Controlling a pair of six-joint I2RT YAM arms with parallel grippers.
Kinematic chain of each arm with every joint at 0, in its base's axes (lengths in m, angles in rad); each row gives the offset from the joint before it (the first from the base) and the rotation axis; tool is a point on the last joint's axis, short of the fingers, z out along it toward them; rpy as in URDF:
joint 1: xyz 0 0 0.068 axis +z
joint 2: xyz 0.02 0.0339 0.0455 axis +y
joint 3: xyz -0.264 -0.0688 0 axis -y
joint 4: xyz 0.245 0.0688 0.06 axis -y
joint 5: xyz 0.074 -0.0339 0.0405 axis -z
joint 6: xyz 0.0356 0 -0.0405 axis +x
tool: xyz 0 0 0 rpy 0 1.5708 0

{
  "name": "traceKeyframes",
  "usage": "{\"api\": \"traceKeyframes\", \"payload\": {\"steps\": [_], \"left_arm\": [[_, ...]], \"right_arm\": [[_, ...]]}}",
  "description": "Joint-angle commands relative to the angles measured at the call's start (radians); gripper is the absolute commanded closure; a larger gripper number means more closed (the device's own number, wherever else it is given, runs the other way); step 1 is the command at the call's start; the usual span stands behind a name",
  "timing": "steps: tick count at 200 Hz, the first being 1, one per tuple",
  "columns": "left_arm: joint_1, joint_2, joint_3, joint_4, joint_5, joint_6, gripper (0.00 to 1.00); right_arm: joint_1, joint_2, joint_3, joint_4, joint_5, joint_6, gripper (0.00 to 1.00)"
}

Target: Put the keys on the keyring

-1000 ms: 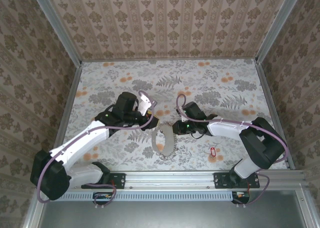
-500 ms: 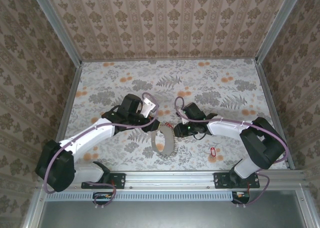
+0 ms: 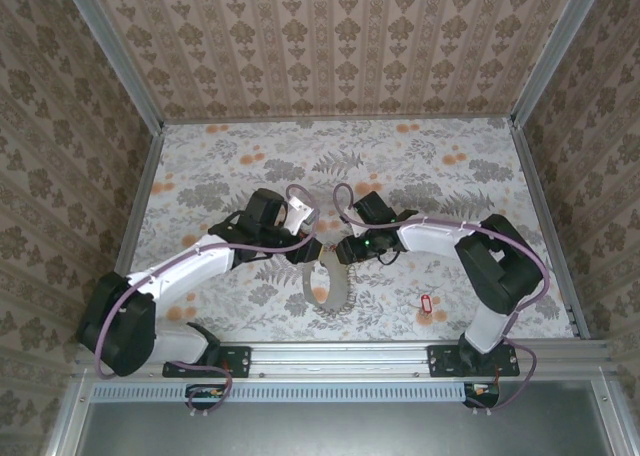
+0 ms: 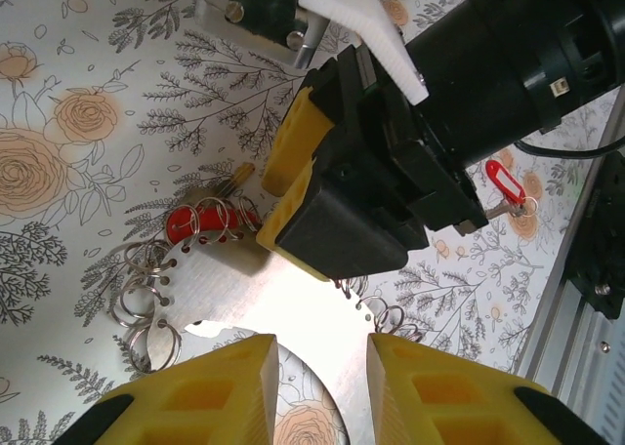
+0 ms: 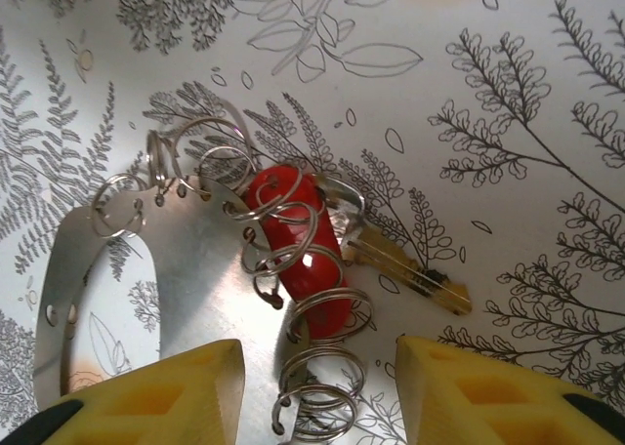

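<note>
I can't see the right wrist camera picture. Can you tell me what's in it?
A small key with a red head and a gold blade lies among thin wire rings on a shiny metal keyring band, all on a flowery table. Two yellow fingers of the right gripper poke in from the bottom, spread apart.

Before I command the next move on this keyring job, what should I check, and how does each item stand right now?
1. Load in the right gripper: fingers apart, nothing between them. Ok.
2. The red-headed key lies among the split rings of the keyring; whether it is threaded: cannot tell.
3. The red-tagged key lies loose on the table, apart from the keyring. Not ok.
4. Hold by the left gripper: fingers apart over the plate, no grip visible. Not ok.
5. Clearance between grippers: very close together. Cannot tell.
</note>
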Motion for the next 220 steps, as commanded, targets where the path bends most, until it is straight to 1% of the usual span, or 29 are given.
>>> {"api": "traceKeyframes", "payload": {"steps": [1, 53, 99, 106, 132, 190, 220], "left_arm": [[0.008, 0.016, -0.014, 0.037, 0.039, -0.034, 0.69], [0.010, 0.044, -0.086, 0.110, 0.080, -0.102, 0.69], [0.025, 0.074, -0.116, 0.162, 0.081, -0.149, 0.71], [0.027, 0.076, -0.118, 0.165, 0.110, -0.151, 0.72], [0.030, 0.091, -0.123, 0.166, 0.113, -0.157, 0.72], [0.031, 0.098, -0.123, 0.176, 0.116, -0.165, 0.73], [0.031, 0.098, -0.123, 0.177, 0.118, -0.166, 0.73]], "right_arm": [[-0.004, 0.027, 0.033, -0.029, -0.045, -0.027, 0.52], [-0.006, 0.031, 0.018, -0.011, -0.146, -0.024, 0.51], [-0.005, 0.004, -0.007, -0.015, -0.184, -0.031, 0.54], [-0.006, 0.000, -0.010, -0.016, -0.186, -0.031, 0.55], [-0.006, -0.012, -0.024, -0.022, -0.183, -0.032, 0.58], [-0.006, -0.051, -0.063, -0.041, -0.168, -0.035, 0.61], [-0.006, -0.060, -0.072, -0.048, -0.160, -0.036, 0.65]]}}
